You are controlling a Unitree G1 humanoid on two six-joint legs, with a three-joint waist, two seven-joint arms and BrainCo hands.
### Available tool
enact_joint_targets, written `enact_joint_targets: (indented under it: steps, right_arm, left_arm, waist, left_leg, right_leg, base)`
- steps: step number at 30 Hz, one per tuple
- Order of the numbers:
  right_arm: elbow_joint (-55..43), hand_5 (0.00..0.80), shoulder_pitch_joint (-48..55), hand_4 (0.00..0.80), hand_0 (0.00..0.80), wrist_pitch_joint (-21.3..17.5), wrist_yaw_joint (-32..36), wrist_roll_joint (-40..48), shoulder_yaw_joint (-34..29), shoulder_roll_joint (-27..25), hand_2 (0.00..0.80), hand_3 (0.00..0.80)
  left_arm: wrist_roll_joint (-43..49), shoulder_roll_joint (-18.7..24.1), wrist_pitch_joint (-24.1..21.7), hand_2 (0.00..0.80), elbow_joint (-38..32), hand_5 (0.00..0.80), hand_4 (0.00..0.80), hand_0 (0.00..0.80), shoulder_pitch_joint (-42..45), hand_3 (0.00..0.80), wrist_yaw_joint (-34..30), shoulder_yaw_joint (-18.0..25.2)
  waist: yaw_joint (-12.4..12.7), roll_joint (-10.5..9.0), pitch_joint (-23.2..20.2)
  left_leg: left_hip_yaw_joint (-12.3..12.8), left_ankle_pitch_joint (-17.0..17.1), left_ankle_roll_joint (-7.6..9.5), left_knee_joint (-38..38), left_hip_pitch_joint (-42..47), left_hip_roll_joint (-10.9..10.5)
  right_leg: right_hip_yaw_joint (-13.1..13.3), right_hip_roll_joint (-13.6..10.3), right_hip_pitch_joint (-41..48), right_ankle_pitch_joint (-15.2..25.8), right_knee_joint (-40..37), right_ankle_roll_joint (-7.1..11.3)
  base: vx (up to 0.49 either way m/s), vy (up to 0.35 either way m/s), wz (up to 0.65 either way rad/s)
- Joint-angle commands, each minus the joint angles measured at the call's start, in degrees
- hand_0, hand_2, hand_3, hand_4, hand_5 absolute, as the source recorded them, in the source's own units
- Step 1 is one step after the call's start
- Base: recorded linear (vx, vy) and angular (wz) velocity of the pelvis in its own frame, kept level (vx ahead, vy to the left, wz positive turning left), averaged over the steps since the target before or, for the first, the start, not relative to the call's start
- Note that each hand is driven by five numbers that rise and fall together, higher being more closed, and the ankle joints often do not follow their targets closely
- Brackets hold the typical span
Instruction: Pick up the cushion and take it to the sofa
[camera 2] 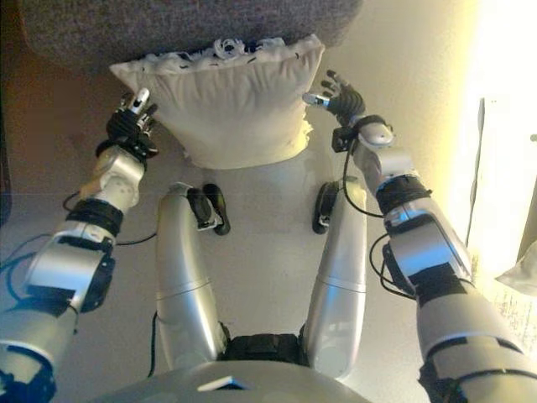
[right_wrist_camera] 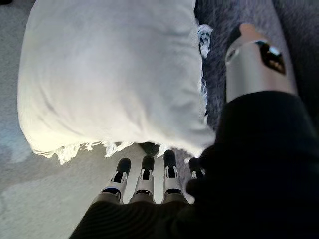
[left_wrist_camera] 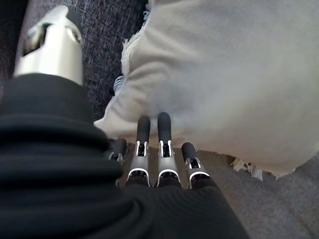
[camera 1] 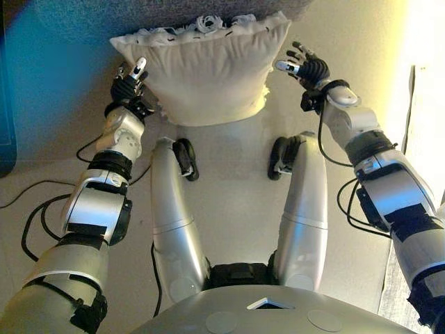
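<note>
A cream cushion (camera 1: pixel 208 76) with a fringed edge leans with its far edge against the dark grey sofa (camera 1: pixel 83 17). My hands flank it. My left hand (camera 1: pixel 128 87) is at its left side with straight fingers (left_wrist_camera: pixel 149 144) that reach its lower edge (left_wrist_camera: pixel 224 74). My right hand (camera 1: pixel 309 69) is at its right corner, fingers spread and straight. In the right wrist view its fingertips (right_wrist_camera: pixel 144 167) sit just short of the cushion's fringe (right_wrist_camera: pixel 109 74). Whether either hand presses the cushion I cannot tell.
The sofa (camera 2: pixel 84 34) runs across the far side. Pale floor (camera 1: pixel 236 181) lies below the cushion. A dark object (camera 1: pixel 5 104) stands at the far left, and a pale edge with papers (camera 2: pixel 512 285) lies at the right.
</note>
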Motion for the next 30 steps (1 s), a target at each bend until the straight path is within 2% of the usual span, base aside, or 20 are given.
enact_joint_targets:
  steps: [1, 4, 8, 13, 21, 30]
  right_arm:
    - [2.08, 0.0, -4.71, 0.0, 0.0, -0.71, 0.71, 2.2, 1.04, -0.62, 0.0, 0.0]
    - [2.9, 0.0, -5.87, 0.0, 0.0, -0.85, 0.99, 2.19, 1.64, -0.84, 0.0, 0.0]
    - [2.69, 0.0, -7.19, 0.0, 0.0, -0.46, 1.15, 2.8, 2.78, -1.23, 0.0, 0.0]
    - [1.42, 0.0, -8.43, 0.0, 0.0, 0.21, 1.35, 3.65, 4.27, -1.61, 0.0, 0.0]
    - [-0.45, 0.0, -10.64, 0.0, 0.0, 1.34, 1.77, 4.37, 6.49, -1.57, 0.0, 0.0]
    - [-1.2, 0.0, -12.05, 0.0, 0.0, 2.9, 2.64, 3.18, 8.34, -0.87, 0.0, 0.0]
  left_arm:
    - [-1.18, 2.08, -0.17, 0.0, 3.97, 0.0, 0.0, 0.0, -3.41, 0.0, -0.66, 1.51]
    - [-0.24, 2.92, 0.23, 0.0, 6.58, 0.0, 0.0, 0.0, -3.99, 0.0, 0.3, 1.88]
    - [1.72, 2.97, -0.4, 0.0, 7.83, 0.0, 0.0, 0.0, -4.35, 0.0, -2.64, 1.17]
    - [7.9, 3.16, 0.31, 0.0, 6.83, 0.0, 0.0, 0.0, -6.39, 0.0, -2.1, -2.13]
    - [8.65, 3.06, 0.24, 0.0, 6.25, 0.0, 0.0, 0.0, -10.68, 0.0, -2.75, -6.14]
    - [8.12, 1.87, -0.34, 0.0, 5.02, 0.0, 0.0, 0.0, -12.21, 0.0, -3.1, -7.38]
  waist:
    - [-0.19, 2.81, 0.55]
    - [-0.09, 3.12, 0.66]
    - [0.09, 3.41, 0.69]
    - [-0.06, 3.67, 0.69]
    - [-0.63, 4.33, 0.69]
    - [-0.81, 5.15, 0.69]
  left_leg:
    - [3.01, 0.11, 1.61, -1.01, 1.04, 0.65]
    - [3.47, -0.3, 1.65, -1.01, 1.1, 0.65]
    - [4.01, -0.69, 1.73, -1.42, 0.82, 0.69]
    - [4.6, -0.99, 1.99, -1.56, -0.06, 0.64]
    - [5.94, -1.65, 2.61, -2.0, -0.97, 0.49]
    - [7.04, -1.34, 2.63, -2.26, -1.67, 0.69]
  right_leg:
    - [2.37, -1.09, 2.82, 6.59, -6.25, -1.07]
    - [2.52, -1.49, 2.83, 6.65, -6.66, -1.13]
    - [2.69, -1.98, 2.52, 6.88, -7.61, -1.15]
    - [3.04, -2.22, 1.74, 7.71, -8.8, -0.94]
    - [4.08, -2.5, 0.77, 9.17, -11.37, -0.72]
    - [4.89, -2.58, -0.16, 10.23, -12.59, -0.84]
  base:
    - [0.012, 0.068, 0.01]
    - [0.023, 0.072, 0.0]
    - [0.011, 0.072, 0.03]
    - [0.002, 0.069, 0.04]
    - [0.003, 0.085, -0.03]
    - [-0.003, 0.065, -0.04]
